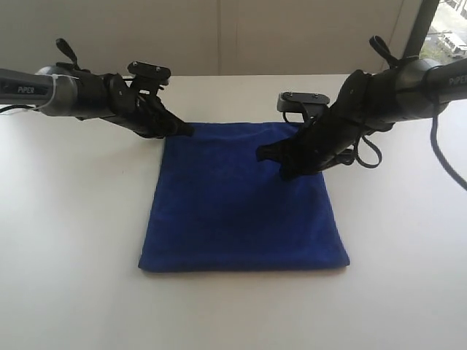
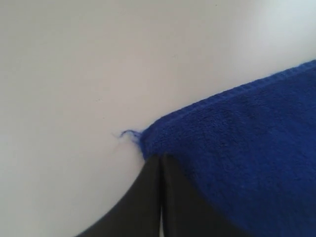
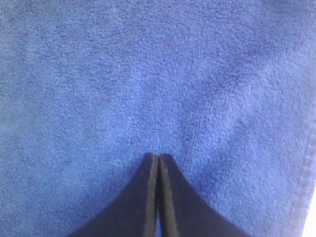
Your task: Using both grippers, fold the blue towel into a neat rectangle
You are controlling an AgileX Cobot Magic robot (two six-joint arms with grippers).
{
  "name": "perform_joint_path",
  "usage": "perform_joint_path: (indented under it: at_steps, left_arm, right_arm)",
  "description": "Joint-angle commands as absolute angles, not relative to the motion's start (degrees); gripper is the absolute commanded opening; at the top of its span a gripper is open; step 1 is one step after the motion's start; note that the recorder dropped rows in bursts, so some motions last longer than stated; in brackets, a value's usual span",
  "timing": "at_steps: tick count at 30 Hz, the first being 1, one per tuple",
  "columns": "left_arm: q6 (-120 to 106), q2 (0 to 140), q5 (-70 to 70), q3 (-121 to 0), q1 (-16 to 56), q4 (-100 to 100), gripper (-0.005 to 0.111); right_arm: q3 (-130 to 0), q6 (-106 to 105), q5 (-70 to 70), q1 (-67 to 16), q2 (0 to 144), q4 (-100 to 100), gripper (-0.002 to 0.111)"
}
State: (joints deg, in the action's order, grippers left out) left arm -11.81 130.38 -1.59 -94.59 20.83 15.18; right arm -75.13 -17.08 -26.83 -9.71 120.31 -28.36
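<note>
towel (image 1: 241, 211) lies on table (image 1: 73, 219), left arm (image 1: 87, 91) and right arm (image 1: 387, 91) at far edge

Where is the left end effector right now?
In the exterior view, the left end effector is on the left, at the blue towel's far-left corner.

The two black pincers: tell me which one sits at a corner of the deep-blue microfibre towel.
The left pincer, tips at the towel's far corner; the right pincer is over open cloth.

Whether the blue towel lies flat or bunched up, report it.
Flat. The blue towel lies smooth on the white table, its visible edges straight, no heaps; the far right corner is hidden behind the right arm.
</note>
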Motion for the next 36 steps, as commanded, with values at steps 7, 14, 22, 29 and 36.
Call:
perform_joint_path:
  at_steps: [7,14,22,29,36]
  left_arm:
    - [-15.30,118.30,-14.87,-94.77,19.12,10.66,0.000]
    - [-14.77,111.90,-33.77,-94.77,17.12,8.74,0.000]
    - [-10.43,104.41,-42.65,-90.61,18.93,4.47,0.000]
    - [-11.89,95.07,-41.24,-77.03,23.00,3.22,0.000]
    - [-30.11,88.63,-41.98,-63.99,30.02,3.32,0.000]
  right_arm:
    - [-74.72,-16.68,-30.27,-8.12,110.39,-20.49,0.000]
    - [-72.42,-16.68,-36.78,-6.07,103.39,-17.46,0.000]
    - [-63.28,-16.99,-38.47,-6.07,95.06,-13.87,0.000]
    - [-59.10,-17.75,-40.74,-9.21,88.85,-8.31,0.000]
    - [-56.04,-31.84,-45.53,-15.78,86.95,-5.73,0.000]
